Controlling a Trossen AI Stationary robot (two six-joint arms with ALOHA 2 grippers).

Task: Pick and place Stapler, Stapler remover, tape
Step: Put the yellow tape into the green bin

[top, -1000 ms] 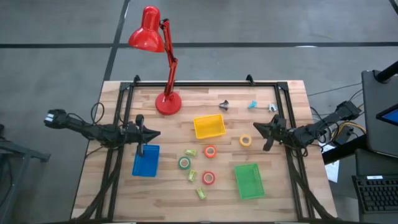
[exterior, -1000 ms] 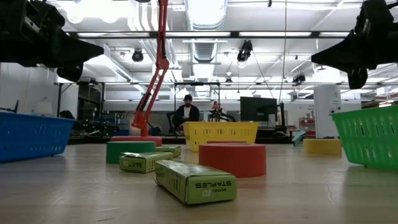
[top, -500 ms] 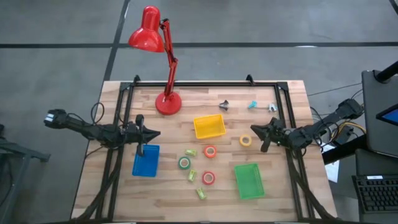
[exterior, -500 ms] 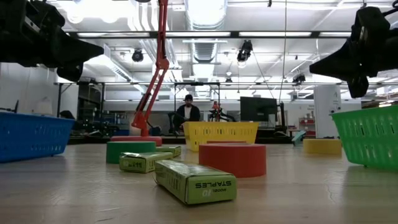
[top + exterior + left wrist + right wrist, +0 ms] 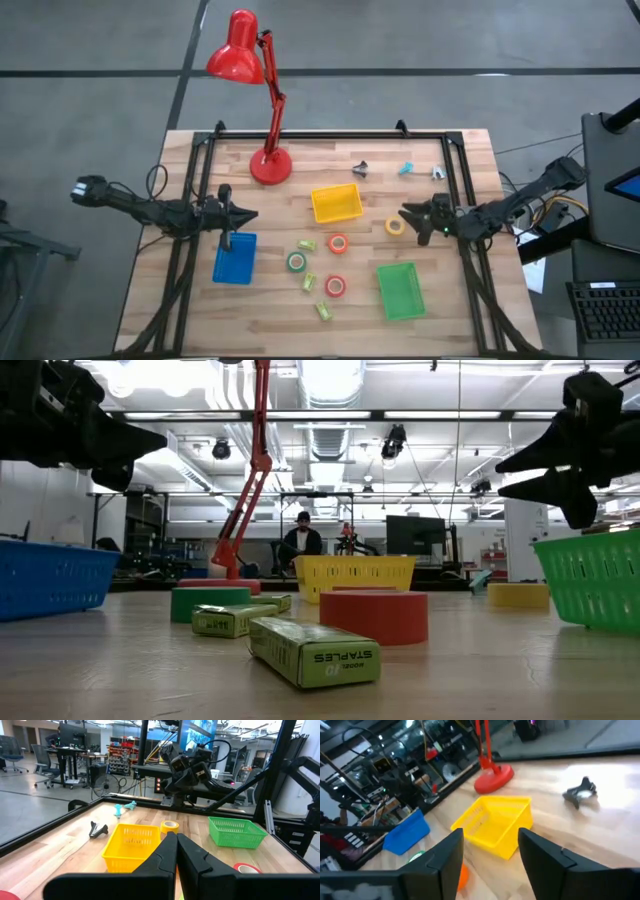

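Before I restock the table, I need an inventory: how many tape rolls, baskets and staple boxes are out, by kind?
Tape rolls: 4, namely yellow, orange, green, red.
Baskets: 3, namely blue, yellow, green.
Lime-green staple boxes: 3.
Total: 10.

Four tape rolls (image 5: 337,244) lie mid-surface between three baskets (image 5: 336,203); a lamp (image 5: 270,165) stands behind, small tools (image 5: 360,167) at the back right.

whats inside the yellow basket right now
Nothing visible: from above, the yellow basket shows only its own bare floor, and the left wrist view shows none either. The near wall hides a strip of the floor in the right wrist view.
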